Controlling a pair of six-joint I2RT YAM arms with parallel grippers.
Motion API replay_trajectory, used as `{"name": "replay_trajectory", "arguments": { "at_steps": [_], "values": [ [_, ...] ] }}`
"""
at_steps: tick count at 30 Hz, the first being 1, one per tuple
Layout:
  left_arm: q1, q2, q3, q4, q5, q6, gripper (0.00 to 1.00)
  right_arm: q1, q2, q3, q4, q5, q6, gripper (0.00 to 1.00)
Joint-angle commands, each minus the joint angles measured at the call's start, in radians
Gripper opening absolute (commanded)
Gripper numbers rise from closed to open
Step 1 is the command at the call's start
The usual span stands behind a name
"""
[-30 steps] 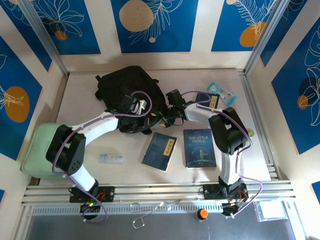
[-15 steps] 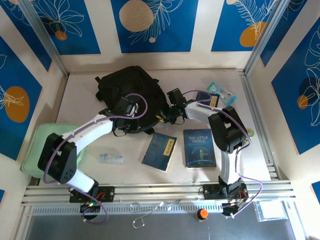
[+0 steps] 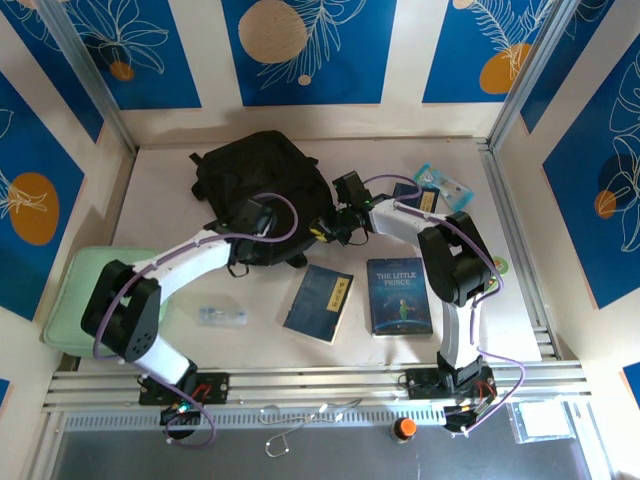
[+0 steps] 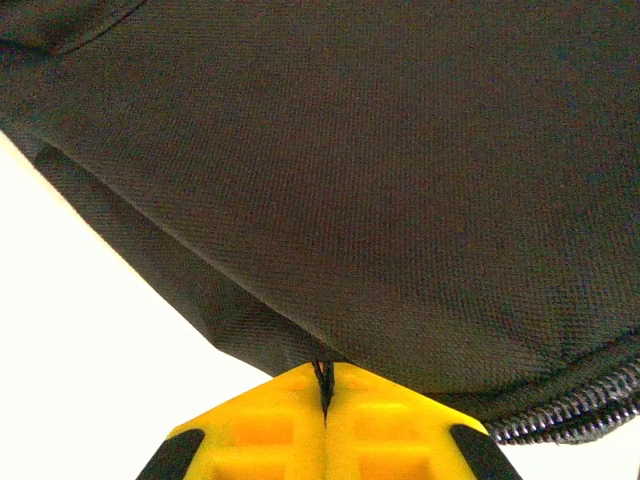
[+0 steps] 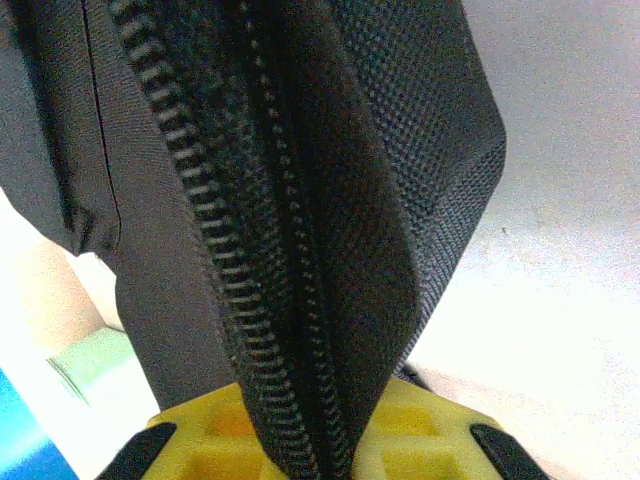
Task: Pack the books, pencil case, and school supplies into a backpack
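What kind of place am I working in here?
Probably a staged robot test booth, not a classroom: blue leaf-print wall panels box in a small white table, both arms bolt to an aluminium rail at its near edge, and a backpack and books are laid out.

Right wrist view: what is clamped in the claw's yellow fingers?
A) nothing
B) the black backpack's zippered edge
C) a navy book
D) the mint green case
B: black fabric of the backpack, zipper teeth showing, runs straight down into the shut right claw.
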Motion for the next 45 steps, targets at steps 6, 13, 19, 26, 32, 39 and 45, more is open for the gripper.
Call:
{"name": "replay_trajectory", "arguments": {
  "at_steps": [6,13,19,26,32,39,45],
  "values": [
    [0.035,0.005,0.026,-0.132,-0.109,0.01,0.0,-0.042,-0.004,0.036,-0.029,0.076,-0.042,0.11],
    [0.026,-0.081,0.075,-0.052,0.232,0.054,0.0,-0.042,0.013,0.03,-0.018,0.079,-0.042,0.12],
    [0.023,-0.121,0.124,-0.05,0.267,0.058,0.0,-0.062,0.032,0.074,-0.057,0.118,-0.064,0.11],
    [0.036,-0.038,0.081,-0.146,-0.013,0.005,0.0,-0.075,0.026,0.089,-0.104,0.171,-0.083,0.1],
    [0.055,0.027,0.047,-0.112,-0.026,-0.028,0.0,-0.075,0.033,0.087,-0.109,0.176,-0.085,0.1],
    [0.069,0.115,0.104,-0.105,-0.042,-0.018,0.0,-0.079,0.01,0.077,-0.102,0.185,-0.098,0.1],
    [0.123,0.137,0.112,-0.091,-0.04,0.0,0.0,-0.1,-0.02,0.068,-0.109,0.19,-0.119,0.1]
  ]
}}
